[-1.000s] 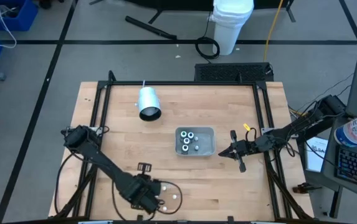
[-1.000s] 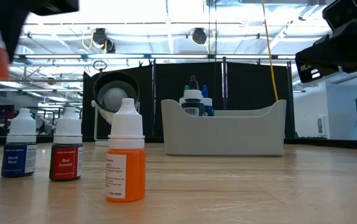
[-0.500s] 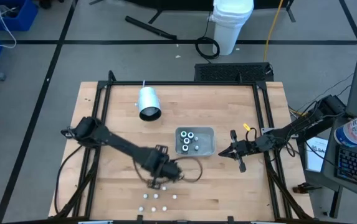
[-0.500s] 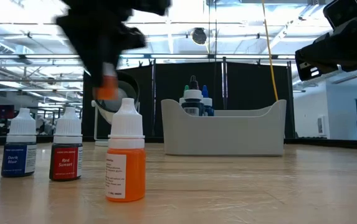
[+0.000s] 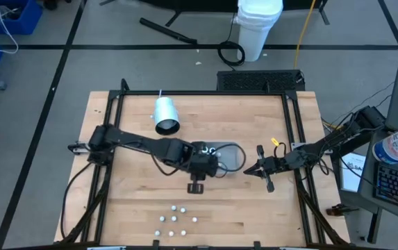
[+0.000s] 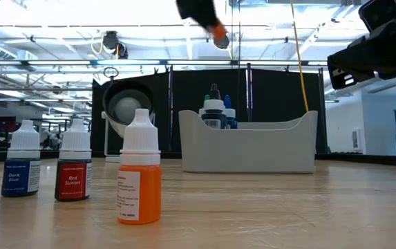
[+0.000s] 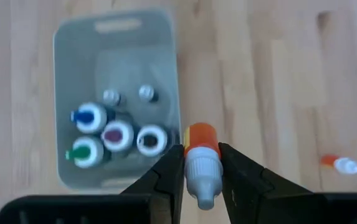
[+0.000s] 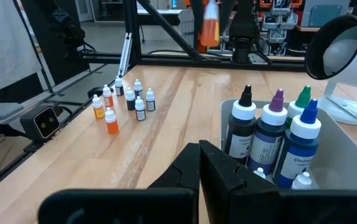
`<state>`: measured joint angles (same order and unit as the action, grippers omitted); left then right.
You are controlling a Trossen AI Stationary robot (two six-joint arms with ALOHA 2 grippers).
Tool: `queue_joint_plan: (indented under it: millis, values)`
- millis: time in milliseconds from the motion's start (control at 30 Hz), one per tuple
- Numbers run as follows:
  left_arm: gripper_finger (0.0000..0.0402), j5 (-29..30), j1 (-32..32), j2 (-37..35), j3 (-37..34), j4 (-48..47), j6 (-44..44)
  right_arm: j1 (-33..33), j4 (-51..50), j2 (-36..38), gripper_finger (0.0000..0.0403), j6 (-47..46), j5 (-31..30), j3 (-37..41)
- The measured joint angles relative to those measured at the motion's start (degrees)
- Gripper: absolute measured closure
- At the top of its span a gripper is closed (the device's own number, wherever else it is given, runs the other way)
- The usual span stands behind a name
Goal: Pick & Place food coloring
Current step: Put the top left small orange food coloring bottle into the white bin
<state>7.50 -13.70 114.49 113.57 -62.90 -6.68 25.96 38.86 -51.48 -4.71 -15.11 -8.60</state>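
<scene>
wooden table (image 5: 268,208) | left tool (image 7: 201,163) clamps orange bottle (image 7: 200,167) between fingers, beside grey tray (image 7: 66,50)

— What colours do you see?
— My left gripper (image 7: 201,163) holds an orange bottle (image 7: 201,163) with a white cap. The grey tray (image 7: 166,74) shows blue, green, purple and black caps.
— The table (image 5: 254,201)?
— Pale wood.

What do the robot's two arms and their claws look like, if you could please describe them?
Both arms are dark, nearly black, built of slim jointed segments. The left arm trails a loose black cable that loops in the air by the wrist. The left claw has two flat, tapering dark fingers. The right arm is equally dark, and the right claw ends in two angular black fingers.
</scene>
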Motion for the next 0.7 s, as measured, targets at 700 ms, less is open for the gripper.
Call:
queue_joint_plan:
  millis: [700]
  values:
    - [0.0312, -5.14, 9.4, 17.16, 20.65, -1.78, 11.32, 0.0, 1.21, -0.02, 0.0403, 4.2, 0.2, -0.02]
